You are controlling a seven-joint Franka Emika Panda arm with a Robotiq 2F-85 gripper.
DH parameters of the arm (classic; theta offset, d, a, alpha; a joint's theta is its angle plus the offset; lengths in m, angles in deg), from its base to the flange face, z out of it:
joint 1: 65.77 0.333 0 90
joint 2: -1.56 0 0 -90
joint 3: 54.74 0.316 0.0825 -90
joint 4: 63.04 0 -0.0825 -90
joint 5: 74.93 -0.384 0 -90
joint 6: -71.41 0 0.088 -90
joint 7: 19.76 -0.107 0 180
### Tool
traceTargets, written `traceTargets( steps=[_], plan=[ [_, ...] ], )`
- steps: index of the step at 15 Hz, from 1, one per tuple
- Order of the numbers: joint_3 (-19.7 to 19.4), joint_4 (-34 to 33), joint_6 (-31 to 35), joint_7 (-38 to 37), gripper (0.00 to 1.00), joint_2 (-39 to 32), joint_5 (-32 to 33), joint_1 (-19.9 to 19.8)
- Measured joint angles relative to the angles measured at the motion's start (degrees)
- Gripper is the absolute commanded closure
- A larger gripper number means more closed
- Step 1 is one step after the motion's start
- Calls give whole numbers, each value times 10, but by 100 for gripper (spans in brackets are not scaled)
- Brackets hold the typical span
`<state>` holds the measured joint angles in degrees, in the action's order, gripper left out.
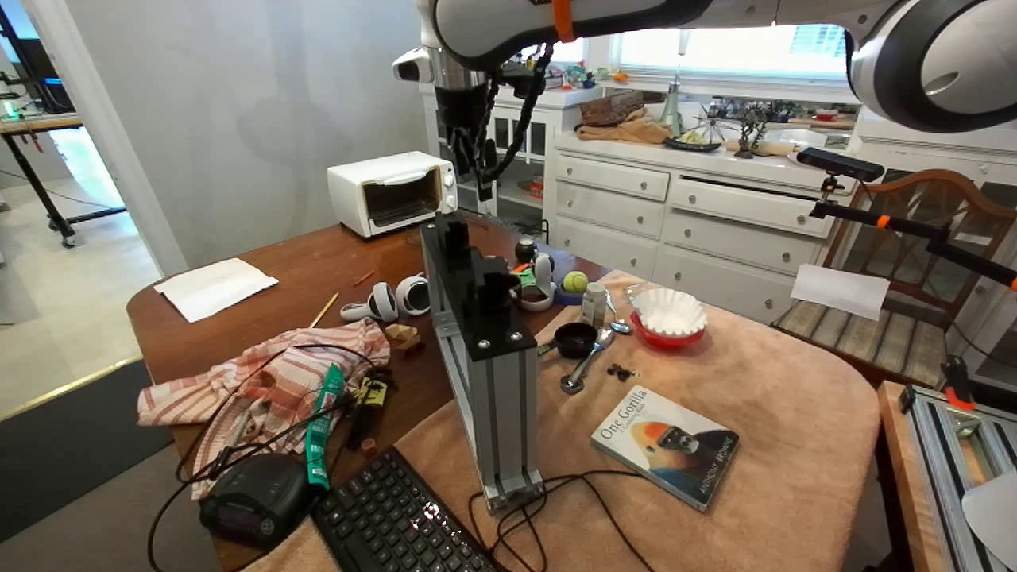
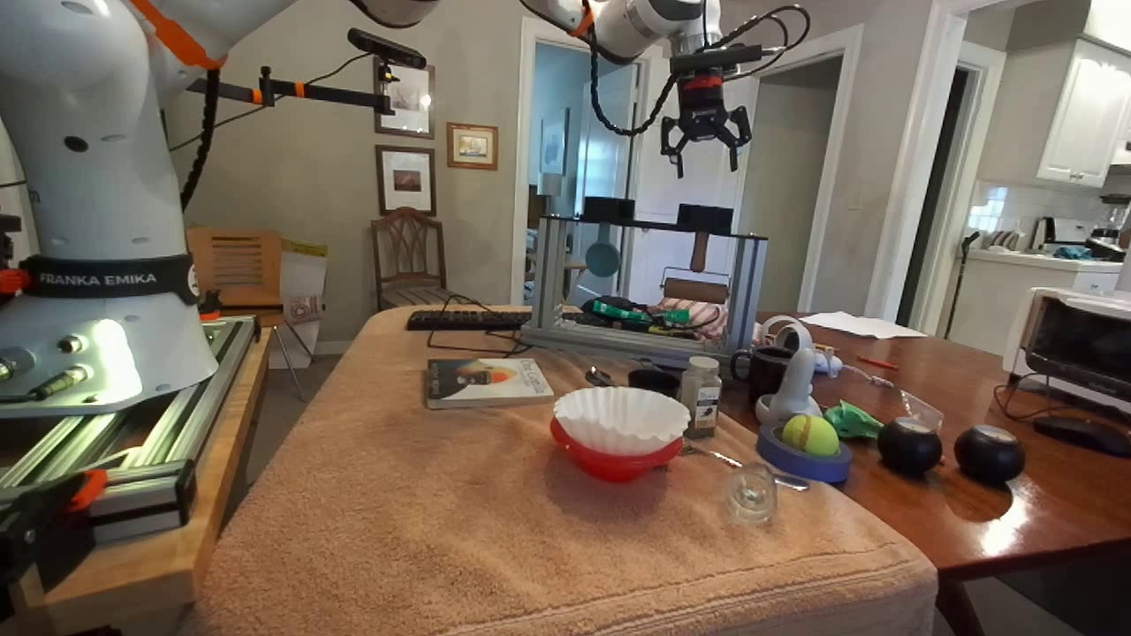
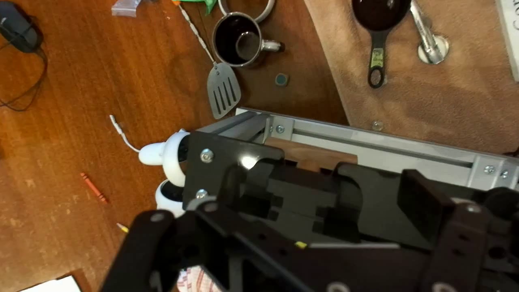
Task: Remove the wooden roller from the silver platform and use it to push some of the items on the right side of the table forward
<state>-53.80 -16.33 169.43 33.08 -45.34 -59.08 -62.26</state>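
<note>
Overhead, gripper (image 2: pixel 707 168) hangs empty, spread wide, likely to straddle black block (image 2: pixel 705 218) topping wooden roller (image 2: pixel 696 290), hung handle-up from silver platform (image 1: pixel 512 421), presumably for lifting.

Roller (image 2: pixel 696 290) within platform (image 2: pixel 748 283), claw (image 2: pixel 707 168) above, towel (image 2: pixel 398 512) and table (image 1: pixel 310 274) beneath

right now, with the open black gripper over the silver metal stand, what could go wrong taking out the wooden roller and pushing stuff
Coming down off line, the open black gripper might strike the black blocky holder above the wooden roller.
The roller hangs within the silver metal stand and could bump it on the way out.
The yellow-green tennis ball sits in the blue tape ring; a push could roll it loose.
</note>
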Motion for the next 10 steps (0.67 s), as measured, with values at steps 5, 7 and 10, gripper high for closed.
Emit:
traceTargets(
  steps=[5, 7, 10],
  plan=[
    [8, -33, -46, 3, 0, -33, -21, -1],
    [13, -50, -52, 3, 0, -48, -37, -2],
    [17, -78, -53, -3, 0, -69, -63, -9]
  ],
)
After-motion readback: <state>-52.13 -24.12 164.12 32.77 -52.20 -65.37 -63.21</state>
